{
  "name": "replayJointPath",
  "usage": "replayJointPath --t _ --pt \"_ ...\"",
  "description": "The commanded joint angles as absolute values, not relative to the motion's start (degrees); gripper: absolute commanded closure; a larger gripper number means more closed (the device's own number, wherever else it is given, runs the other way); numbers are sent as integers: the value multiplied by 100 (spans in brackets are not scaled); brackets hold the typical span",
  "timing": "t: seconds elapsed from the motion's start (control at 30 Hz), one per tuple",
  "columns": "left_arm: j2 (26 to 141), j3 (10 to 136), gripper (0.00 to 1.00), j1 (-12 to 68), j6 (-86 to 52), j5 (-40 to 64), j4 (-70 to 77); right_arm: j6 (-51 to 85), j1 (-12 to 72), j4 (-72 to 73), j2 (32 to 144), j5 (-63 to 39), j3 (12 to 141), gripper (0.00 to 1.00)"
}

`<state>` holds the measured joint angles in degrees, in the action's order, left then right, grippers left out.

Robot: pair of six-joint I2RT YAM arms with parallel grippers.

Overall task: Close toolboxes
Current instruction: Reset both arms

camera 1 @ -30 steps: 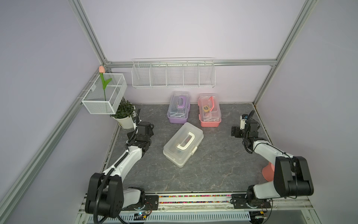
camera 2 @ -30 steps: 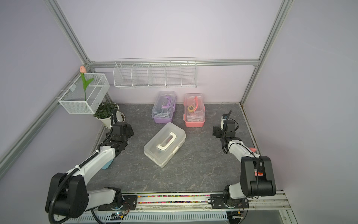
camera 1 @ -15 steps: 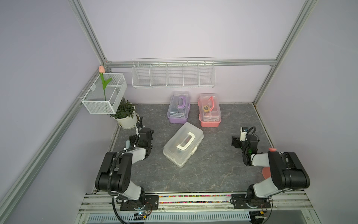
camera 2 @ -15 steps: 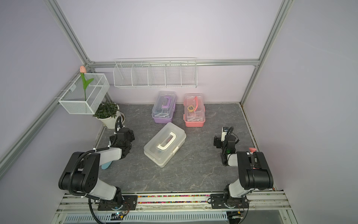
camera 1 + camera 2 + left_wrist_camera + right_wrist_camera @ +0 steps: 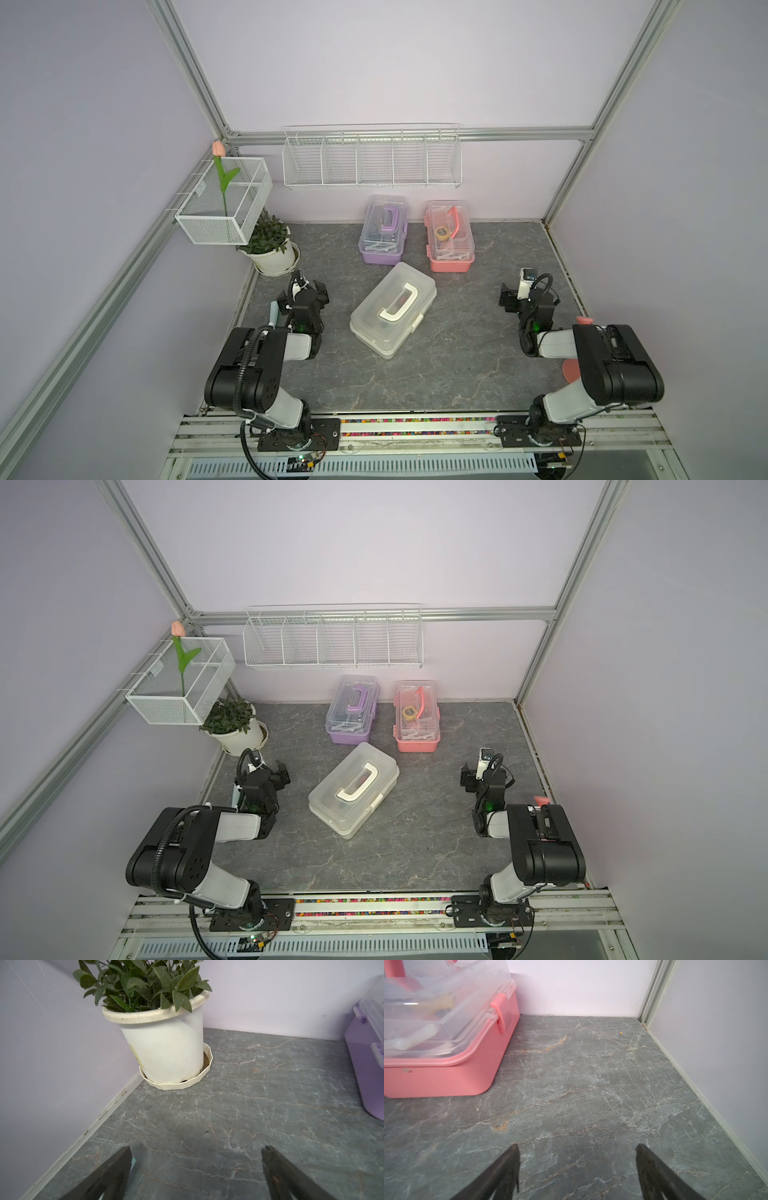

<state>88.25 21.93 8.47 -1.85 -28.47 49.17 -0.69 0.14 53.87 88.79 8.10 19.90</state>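
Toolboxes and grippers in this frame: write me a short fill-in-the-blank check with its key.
1. The left gripper and the right gripper are both ____, holding nothing.
2. The yellow item lies inside the toolbox whose base is ____.
3. The largest toolbox, lying askew, has a ____ handle.
4. The left wrist view shows the potted plant and, at its edge, a lidded box with a ____ base.
Missing words: open; pink; white; purple.

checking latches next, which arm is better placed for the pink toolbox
right: the pink toolbox lies nearer the right arm, its side latch shows in the right wrist view, jaws open and empty
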Motion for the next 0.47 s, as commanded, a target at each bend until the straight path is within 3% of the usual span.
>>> replayJointPath --t 0.0,0.43 --pt "8724 2350 1 767 -288 -2773 4732 -238 40 5479 8888 554 2040 11" --pt "8728 2350 1 769 -292 -2770 4737 -237 39 5463 8877 550 2041 11"
